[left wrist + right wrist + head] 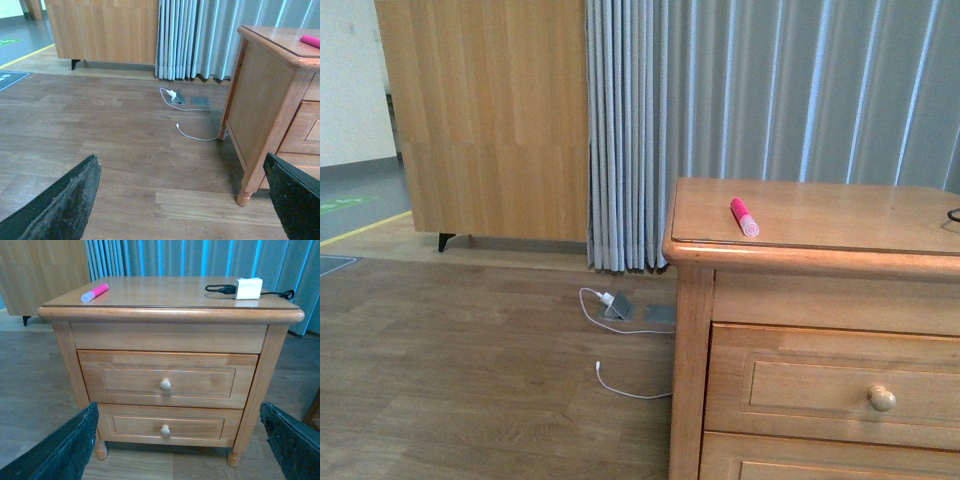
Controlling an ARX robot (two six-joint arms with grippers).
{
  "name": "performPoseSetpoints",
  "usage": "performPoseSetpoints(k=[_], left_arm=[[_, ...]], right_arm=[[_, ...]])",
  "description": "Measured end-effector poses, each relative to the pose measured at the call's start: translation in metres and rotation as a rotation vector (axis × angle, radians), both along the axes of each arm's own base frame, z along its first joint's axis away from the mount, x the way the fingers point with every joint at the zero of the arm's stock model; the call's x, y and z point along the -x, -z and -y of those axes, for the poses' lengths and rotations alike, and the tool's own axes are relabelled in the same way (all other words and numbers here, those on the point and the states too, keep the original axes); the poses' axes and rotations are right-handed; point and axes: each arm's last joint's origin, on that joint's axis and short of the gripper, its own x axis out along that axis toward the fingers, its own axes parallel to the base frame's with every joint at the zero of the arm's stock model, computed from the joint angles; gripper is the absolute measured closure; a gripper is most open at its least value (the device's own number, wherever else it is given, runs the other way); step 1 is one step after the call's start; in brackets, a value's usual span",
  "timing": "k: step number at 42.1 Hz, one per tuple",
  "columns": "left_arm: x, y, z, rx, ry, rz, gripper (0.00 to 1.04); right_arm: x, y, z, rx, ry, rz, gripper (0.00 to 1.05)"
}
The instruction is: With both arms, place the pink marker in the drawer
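My left pincer [180,165] is spread wide and empty, low over the wooden floor [100,130] beside the dresser [260,100]. My right pincer [177,410] is spread too, holding nothing, facing the dresser's front. The drawer [165,377] is closed, its round knob [165,385] untouched, with the shallower drawer [167,426] below it. The pink marker [95,292] lies on the dresser top near the front left corner, pale cap toward the front edge. A white charger [248,288] sits near the front right corner. Grey curtains [770,90] hang behind.

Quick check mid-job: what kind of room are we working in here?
Probably an indoor room furnished like a bedroom: a wooden dresser, long grey curtains and wood-look flooring.
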Motion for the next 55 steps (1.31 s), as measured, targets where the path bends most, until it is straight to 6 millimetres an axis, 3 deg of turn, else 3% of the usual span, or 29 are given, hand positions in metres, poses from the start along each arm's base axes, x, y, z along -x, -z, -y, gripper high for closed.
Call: performPoseSetpoints(k=[41, 48, 55], left_arm=[[0.0, 0.0, 0.0, 0.0, 0.0, 0.0, 0.06], [0.0, 0.0, 0.0, 0.0, 0.0, 0.0, 0.06], [0.0, 0.0, 0.0, 0.0, 0.0, 0.0, 0.06]], right_arm=[[0.0, 0.0, 0.0, 0.0, 0.0, 0.0, 0.08], [-0.004, 0.009, -0.002, -0.118, -0.085, -0.221, 0.08], [-0.019, -0.002, -0.004, -0.154, -0.118, -0.283, 0.08]])
